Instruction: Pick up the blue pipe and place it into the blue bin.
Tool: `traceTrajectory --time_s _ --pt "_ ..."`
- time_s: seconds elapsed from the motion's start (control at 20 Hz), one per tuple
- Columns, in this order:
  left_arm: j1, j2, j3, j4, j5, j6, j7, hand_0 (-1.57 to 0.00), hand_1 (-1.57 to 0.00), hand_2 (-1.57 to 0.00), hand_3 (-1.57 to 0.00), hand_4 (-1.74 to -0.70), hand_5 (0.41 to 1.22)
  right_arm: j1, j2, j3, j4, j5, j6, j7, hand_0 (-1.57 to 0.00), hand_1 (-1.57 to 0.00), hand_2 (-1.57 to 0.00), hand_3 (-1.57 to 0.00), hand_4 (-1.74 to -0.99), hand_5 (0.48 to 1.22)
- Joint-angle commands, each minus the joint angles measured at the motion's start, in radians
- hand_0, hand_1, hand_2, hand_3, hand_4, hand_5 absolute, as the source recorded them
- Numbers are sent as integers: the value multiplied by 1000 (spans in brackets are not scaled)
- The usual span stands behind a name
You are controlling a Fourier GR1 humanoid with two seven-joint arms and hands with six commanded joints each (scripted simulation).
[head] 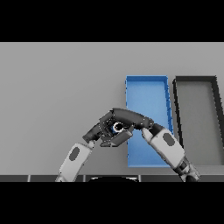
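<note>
The right hand (124,119) reaches across from the right side, over the left edge of the blue bin (148,87), and its dark fingers are curled around a small object with a blue and white round end, which I take to be the blue pipe (117,127). The pipe is mostly hidden by the fingers, so I cannot say how it is oriented or how firmly it is held. It sits just left of the bin's left wall, not yet over the inside. The left hand (97,131) is close beside the right one, almost touching it, and I cannot tell whether its fingers are spread or curled. A dark grey bin (197,81) stands just to the right of the blue one. The main risk, in my judgement, is that the pipe slips out while it is carried over the wall, because the hold looks partial. The two hands may also bump together, or the pipe may hit the bin wall if it is low.
</note>
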Motion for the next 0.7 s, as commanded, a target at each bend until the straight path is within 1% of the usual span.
traceTrajectory --time_s 0.0,0.05,0.1,0.15,0.2,0.25,0.3,0.35,0.4,0.45,0.5,0.55,0.6,0.65 --pt "4 -9 12 -1 16 -13 -9 -1571 -1571 -1571 -1523 -1677 1221 10 7 11 -8 -1 -18 -13 -1215 -1215 -1233 -1021 -1581 650" --pt "2 -22 24 0 35 -21 -24 -1571 -1571 -1571 -1532 -1690 1221 1 10 12 0 -15 -32 -12 -1286 -1287 -1300 -1102 -1606 765" --pt "9 -26 23 -1 40 -30 -37 -1571 -1571 -1571 -1502 -1699 1221 7 2 21 -2 -21 -32 -18 -1343 -1343 -1354 -1186 -1628 856" --pt "5 -31 28 2 40 -38 -31 -1571 -1571 -1571 -1490 -1707 1221 3 -3 28 2 -15 -36 -30 -1389 -1389 -1398 -1250 -1648 929" --pt "10 -31 32 1 42 -46 -38 -1571 -1571 -1571 -1464 -1713 1221 1 -13 30 0 -13 -41 -34 -1425 -1425 -1432 -1304 -1665 987" --pt "9 -38 33 -4 39 -51 -31 -1571 -1571 -1571 -1441 -1718 1221 12 -23 42 -18 -9 -50 -49 -1454 -1454 -1460 -1357 -1680 1034" --pt "2 -52 34 6 29 -44 -41 -1571 -1571 -1571 -1437 -1722 1221 -2 -27 44 -13 -5 -55 -65 -1478 -1478 -1482 -1400 -1692 1071" --pt "8 -47 38 2 25 -49 -47 -1571 -1571 -1571 -1437 -1725 1221 0 -26 56 -9 4 -64 -83 -1496 -1496 -1500 -1434 -1702 1101" --pt "23 -49 33 -6 16 -44 -51 -1571 -1571 -1571 -1433 -1728 1221 -2 -24 62 -6 5 -72 -87 -1511 -1511 -1514 -1462 -1710 1125" --pt "8 -44 44 5 11 -48 -57 -1571 -1571 -1571 -1428 -1730 1221 4 -23 62 -2 1 -84 -98 -1523 -1523 -1526 -1484 -1716 1144" --pt "13 -40 41 -2 1 -49 -65 -1571 -1571 -1571 -1426 -1731 1221 14 -27 67 -16 -1 -94 -104 -1533 -1533 -1535 -1501 -1721 1160" --pt "20 -37 45 -10 -2 -43 -54 -1571 -1571 -1571 -1422 -1731 1221 5 -30 55 -1 -9 -98 -98 -1540 -1540 -1542 -1515 -1725 1172" --pt "20 -37 46 -14 -11 -37 -61 -1571 -1571 -1571 -1424 -1730 1221 8 -20 63 1 9 -111 -129 -1547 -1547 -1548 -1526 -1728 1182" --pt "22 -41 36 -19 -42 -11 -80 -1571 -1571 -1571 -1454 -1724 1221 8 -23 64 -1 11 -116 -148 -1551 -1551 -1552 -1535 -1731 1190"
